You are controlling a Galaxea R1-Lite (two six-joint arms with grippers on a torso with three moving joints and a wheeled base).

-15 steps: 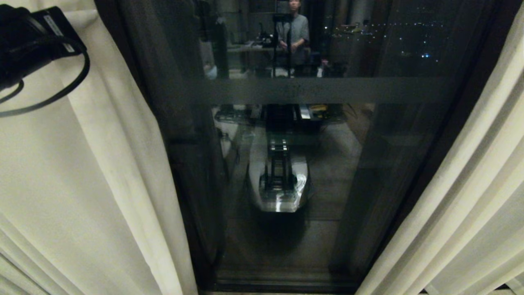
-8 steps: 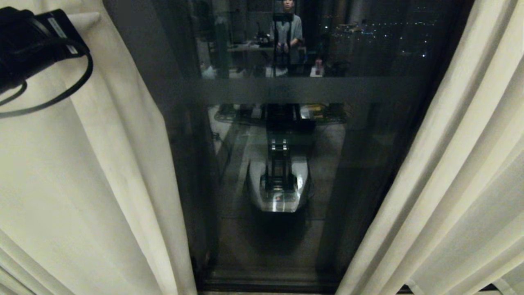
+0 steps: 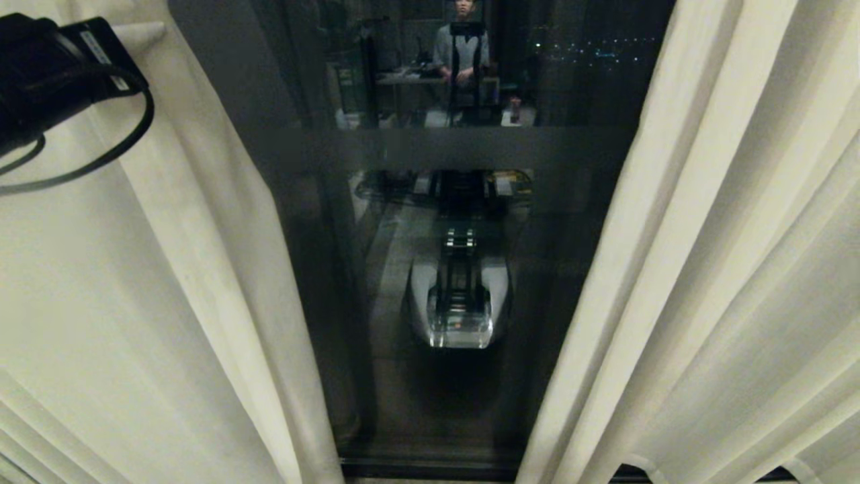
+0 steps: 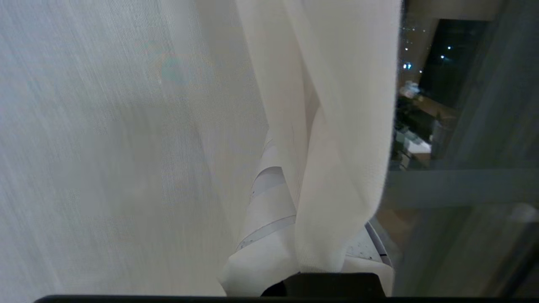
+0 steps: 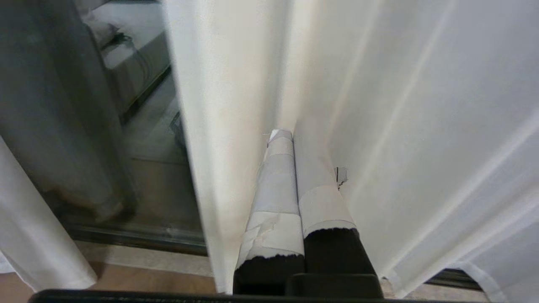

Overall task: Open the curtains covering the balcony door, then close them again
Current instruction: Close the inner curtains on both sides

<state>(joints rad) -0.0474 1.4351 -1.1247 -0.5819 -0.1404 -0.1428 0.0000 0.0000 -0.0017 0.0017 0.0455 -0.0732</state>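
Curtains (image 3: 168,282) hang in two cream panels either side of the balcony door (image 3: 457,222), leaving a dark strip of glass bare between them; its frosted band (image 3: 470,149) crosses at upper middle. The left claw (image 4: 294,210) is pinching the edge fold of the left panel between its taped fingers. The right claw (image 5: 293,139) has its fingers pressed together, pinching a thin fold of the right panel and drawing it toward the middle.
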